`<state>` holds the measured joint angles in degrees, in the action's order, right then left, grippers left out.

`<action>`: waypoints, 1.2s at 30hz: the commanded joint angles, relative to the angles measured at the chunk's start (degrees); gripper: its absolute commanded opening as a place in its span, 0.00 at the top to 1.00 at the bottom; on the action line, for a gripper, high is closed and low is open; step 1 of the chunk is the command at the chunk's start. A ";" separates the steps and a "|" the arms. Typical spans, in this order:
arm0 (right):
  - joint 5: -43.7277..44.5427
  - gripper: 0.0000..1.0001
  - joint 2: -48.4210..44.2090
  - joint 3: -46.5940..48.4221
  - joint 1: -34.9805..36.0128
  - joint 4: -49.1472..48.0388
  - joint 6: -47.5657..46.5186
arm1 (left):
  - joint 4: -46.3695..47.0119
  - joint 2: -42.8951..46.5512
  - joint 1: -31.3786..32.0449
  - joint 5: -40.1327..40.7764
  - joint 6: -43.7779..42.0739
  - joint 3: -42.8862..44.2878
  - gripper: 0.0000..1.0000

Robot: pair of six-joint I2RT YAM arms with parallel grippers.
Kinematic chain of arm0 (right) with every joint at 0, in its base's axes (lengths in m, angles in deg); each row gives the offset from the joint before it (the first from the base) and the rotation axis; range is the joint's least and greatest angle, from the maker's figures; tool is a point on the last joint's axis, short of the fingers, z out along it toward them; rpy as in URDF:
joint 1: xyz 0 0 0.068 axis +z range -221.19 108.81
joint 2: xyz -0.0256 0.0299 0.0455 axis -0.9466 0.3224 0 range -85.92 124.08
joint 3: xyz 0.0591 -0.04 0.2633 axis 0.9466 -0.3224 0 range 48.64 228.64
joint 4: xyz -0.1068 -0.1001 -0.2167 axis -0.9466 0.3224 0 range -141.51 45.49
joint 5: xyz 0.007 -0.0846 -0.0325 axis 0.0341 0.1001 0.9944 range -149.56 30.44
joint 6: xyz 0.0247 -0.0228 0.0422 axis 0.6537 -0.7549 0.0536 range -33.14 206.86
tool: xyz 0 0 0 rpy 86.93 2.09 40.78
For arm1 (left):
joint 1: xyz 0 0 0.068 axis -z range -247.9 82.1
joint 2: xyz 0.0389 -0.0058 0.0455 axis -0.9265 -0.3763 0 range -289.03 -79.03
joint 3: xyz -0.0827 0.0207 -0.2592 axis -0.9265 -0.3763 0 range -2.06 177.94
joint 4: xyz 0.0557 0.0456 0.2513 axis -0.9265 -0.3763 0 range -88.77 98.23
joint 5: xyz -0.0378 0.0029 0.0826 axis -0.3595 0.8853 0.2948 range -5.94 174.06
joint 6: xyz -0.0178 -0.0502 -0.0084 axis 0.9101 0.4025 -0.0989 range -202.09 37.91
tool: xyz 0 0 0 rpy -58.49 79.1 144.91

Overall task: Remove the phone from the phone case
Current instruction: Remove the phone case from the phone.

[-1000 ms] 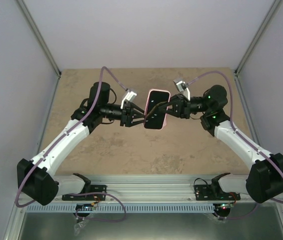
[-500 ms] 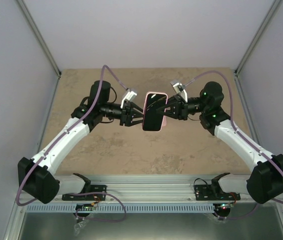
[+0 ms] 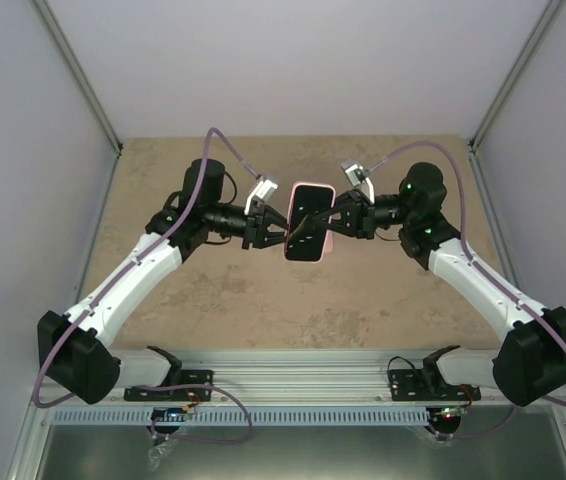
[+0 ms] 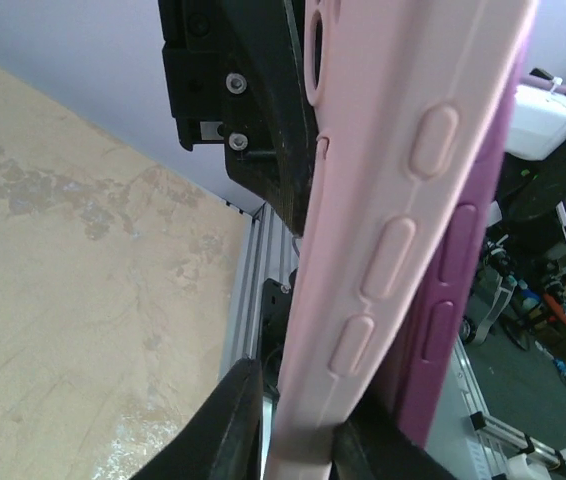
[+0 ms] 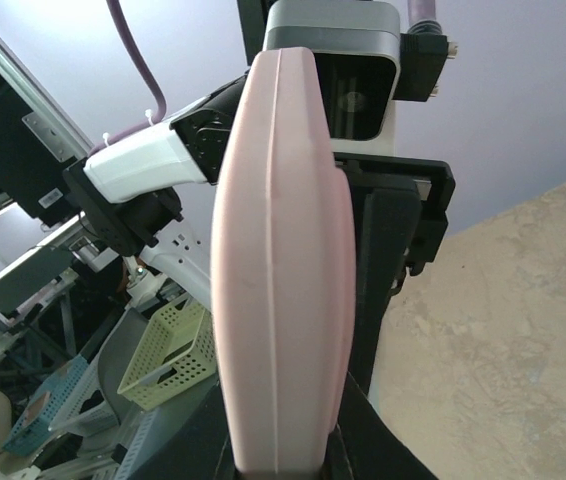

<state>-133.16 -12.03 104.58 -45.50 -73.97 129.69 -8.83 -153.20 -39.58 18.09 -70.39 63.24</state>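
The phone (image 3: 311, 212), black screen up, sits in a pink case (image 3: 330, 240) held in the air above the table between both arms. My left gripper (image 3: 285, 232) is shut on the case's left edge. In the left wrist view the pink case (image 4: 393, 230) with its side buttons runs between my fingers (image 4: 225, 425), and the phone's purple edge (image 4: 463, 260) stands a little apart from the case on the right. My right gripper (image 3: 336, 220) is shut on the right edge. In the right wrist view the pink case (image 5: 283, 280) fills the gap between the fingers (image 5: 188, 440).
The tan tabletop (image 3: 263, 300) lies under the phone, with grey walls on three sides. A metal rail (image 3: 293, 385) with the arm bases runs along the near edge. A yellow-green basket (image 5: 168, 355) shows beyond the table in the right wrist view.
Both grippers have stayed about in place with the phone. The phone has kept about the same tilt, and the left arm's wrist has hardly moved.
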 commanded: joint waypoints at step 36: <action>29.10 0.16 2.33 19.86 -4.93 33.83 -35.36 | 21.12 -3.66 -7.81 15.07 35.43 -4.54 1.00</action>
<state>-115.24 -9.30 120.36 -52.65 -48.27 107.37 15.17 -156.10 -46.58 28.99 -36.95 55.09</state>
